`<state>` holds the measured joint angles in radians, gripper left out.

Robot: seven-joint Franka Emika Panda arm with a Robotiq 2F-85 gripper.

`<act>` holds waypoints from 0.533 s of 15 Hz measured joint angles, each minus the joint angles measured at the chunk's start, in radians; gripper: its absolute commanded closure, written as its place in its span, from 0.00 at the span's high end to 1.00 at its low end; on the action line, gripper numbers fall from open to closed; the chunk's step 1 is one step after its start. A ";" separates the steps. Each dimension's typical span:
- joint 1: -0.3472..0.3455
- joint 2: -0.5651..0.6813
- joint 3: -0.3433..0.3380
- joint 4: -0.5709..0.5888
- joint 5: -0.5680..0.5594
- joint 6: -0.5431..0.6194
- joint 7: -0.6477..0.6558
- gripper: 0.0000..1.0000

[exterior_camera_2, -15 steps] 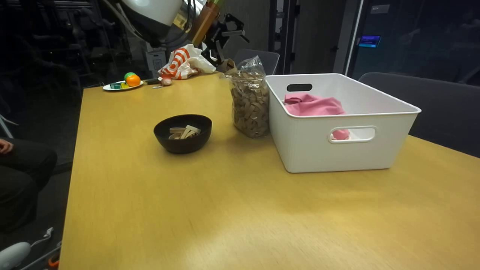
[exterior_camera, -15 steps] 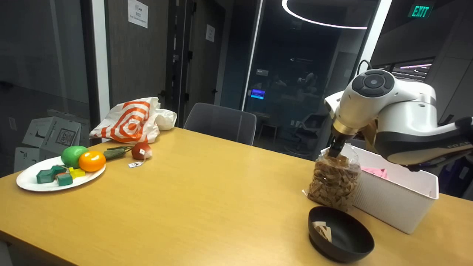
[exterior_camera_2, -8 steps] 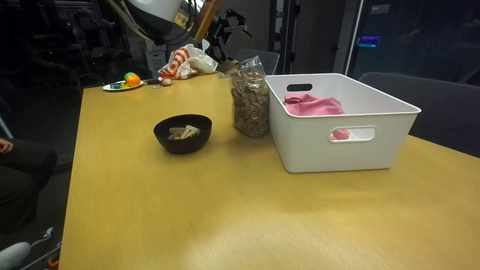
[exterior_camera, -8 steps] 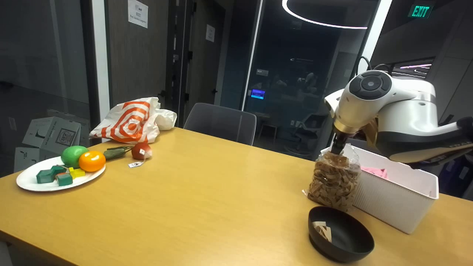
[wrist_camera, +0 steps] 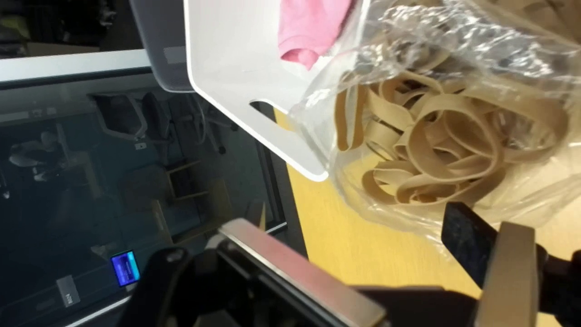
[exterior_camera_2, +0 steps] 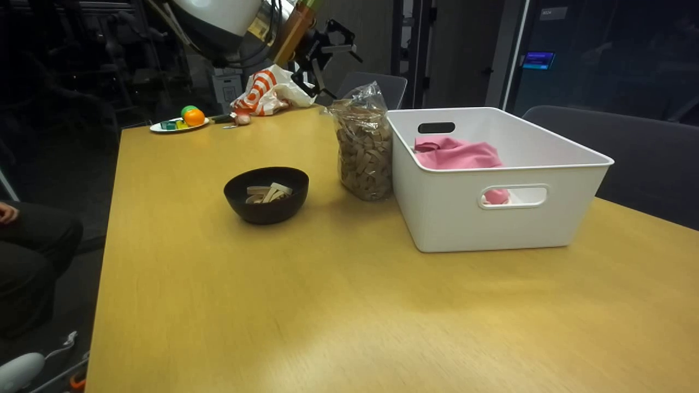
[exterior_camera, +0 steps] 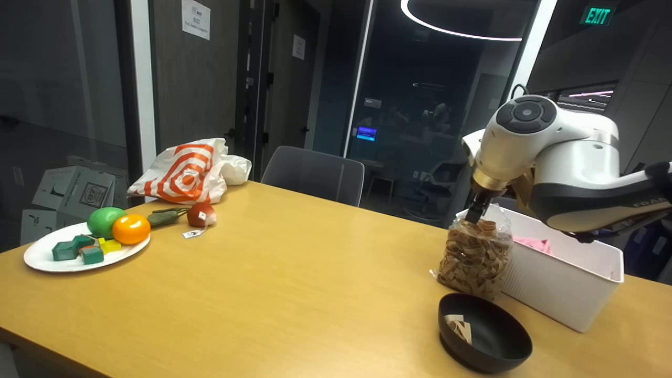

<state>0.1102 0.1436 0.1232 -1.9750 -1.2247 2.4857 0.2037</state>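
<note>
We see the gripper with its fingers spread, near the open mouth of a clear, crinkly plastic bag standing upright on the smooth wood-toned table, packed with tan, ribbon-like loops; just beside it we find a ribbed, rectangular white bin holding pink cloth, and near the bag a round black bowl cradling a few flat tan strips
</note>
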 measured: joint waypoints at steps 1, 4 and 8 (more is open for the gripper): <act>-0.009 -0.025 0.000 -0.034 0.083 0.019 -0.029 1.00; -0.036 -0.137 -0.007 -0.176 0.341 0.066 -0.144 1.00; -0.022 -0.271 -0.054 -0.363 0.689 0.101 -0.336 1.00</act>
<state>0.0880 -0.1276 0.0693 -2.3382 -0.5352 2.5871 -0.1321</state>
